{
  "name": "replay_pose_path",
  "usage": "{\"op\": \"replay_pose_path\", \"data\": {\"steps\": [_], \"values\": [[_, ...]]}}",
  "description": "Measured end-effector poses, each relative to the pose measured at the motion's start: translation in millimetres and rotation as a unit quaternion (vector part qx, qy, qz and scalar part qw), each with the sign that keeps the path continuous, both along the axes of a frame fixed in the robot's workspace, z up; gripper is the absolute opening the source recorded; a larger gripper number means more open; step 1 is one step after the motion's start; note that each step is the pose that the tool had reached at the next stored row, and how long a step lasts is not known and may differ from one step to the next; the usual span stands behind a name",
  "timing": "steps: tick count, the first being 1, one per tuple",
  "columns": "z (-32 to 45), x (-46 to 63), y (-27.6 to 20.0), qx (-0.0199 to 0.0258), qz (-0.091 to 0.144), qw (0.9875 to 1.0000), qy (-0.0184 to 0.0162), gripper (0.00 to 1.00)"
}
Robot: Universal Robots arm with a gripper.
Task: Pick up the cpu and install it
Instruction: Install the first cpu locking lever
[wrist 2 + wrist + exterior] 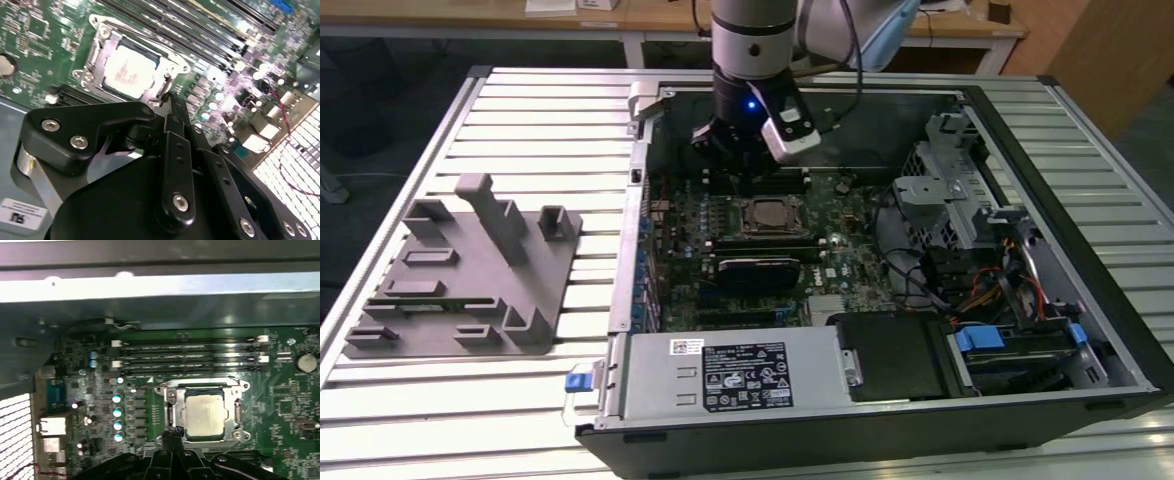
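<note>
1. Inside the open computer case (854, 440), the gripper (169, 96) is hovering over the motherboard (854, 275), its fingers (176, 145) pressing together on nothing.
2. Just beyond the fingertips, and lower, the cpu (204, 413) is sitting flat in its metal-framed socket (170, 412), silvery top facing up.
3. Memory slots (190, 352), in the first wrist view, are running past the socket on the side away from the gripper.

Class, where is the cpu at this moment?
The cpu lies in the motherboard socket beside the memory slots, close to the gripper, in both wrist views; it sits in the open case, in its half on the exterior view's left.
</note>
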State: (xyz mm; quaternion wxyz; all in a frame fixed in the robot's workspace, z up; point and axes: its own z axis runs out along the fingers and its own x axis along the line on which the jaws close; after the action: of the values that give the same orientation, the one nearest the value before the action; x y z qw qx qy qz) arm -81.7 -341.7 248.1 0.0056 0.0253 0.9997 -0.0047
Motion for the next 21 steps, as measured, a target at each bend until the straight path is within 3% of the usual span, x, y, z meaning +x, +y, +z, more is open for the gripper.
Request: {"op": "replay_pose_path", "data": {"steps": [13, 15, 17, 21], "values": [[0.0, -26.2, 0.0, 0.0002, 0.0, 1.0, 0.0, 0.11], [0.0, -29.3, -0.1, 0.0019, 0.0, 1.0, 0.0, 0.11], [0.0, -30.6, -0.1, 0.0105, 0.0, 0.9999, 0.0, 0.11], [0.0, -32.0, -0.3, 0.04, 0.0, 0.9992, 0.0, 0.11]]}}
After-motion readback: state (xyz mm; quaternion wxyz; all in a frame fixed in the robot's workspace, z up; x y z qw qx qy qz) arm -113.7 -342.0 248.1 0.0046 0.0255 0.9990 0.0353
